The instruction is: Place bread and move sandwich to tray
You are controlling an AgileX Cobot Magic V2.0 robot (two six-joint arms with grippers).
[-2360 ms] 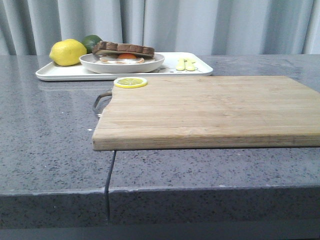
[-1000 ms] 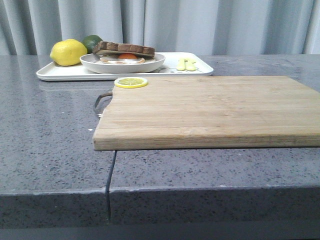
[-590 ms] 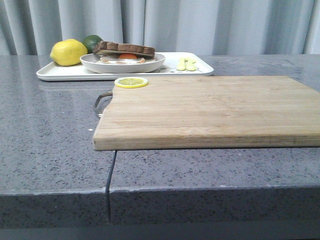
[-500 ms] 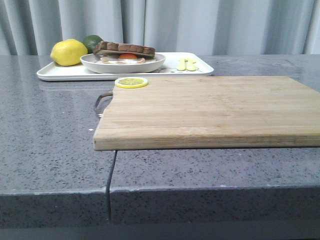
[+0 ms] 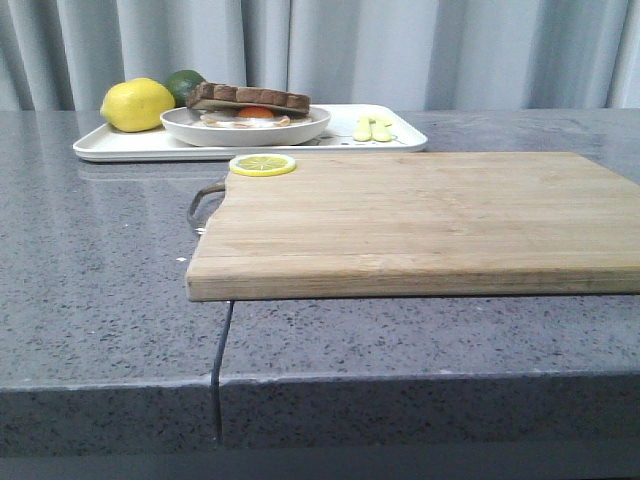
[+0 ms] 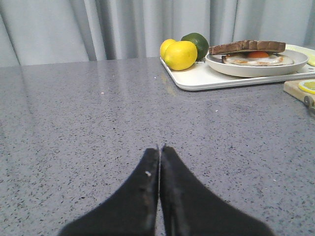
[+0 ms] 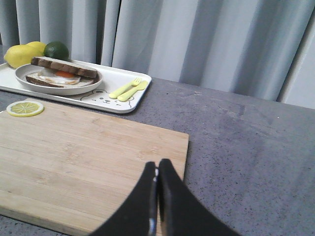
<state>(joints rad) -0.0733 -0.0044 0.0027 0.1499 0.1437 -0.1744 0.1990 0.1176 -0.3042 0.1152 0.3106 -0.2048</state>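
The sandwich (image 5: 247, 103), dark-crusted bread over a fried egg with orange yolk, sits on its plate (image 5: 245, 128) on the tray (image 5: 115, 147), which shows a faint bear drawing but no readable writing. Left gripper (image 6: 159, 148) and right gripper (image 7: 157, 163) are both pressed together, holding nothing

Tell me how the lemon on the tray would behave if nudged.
The lemon looks rounded and smooth, so it would probably roll rather than slide. The tray has only a low rim, which may not stop it. The lime close behind and the plate beside it could block it.

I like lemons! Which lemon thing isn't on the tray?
The lemon slice. It lies flat on the cutting board's corner, while the whole lemons sit on the tray.
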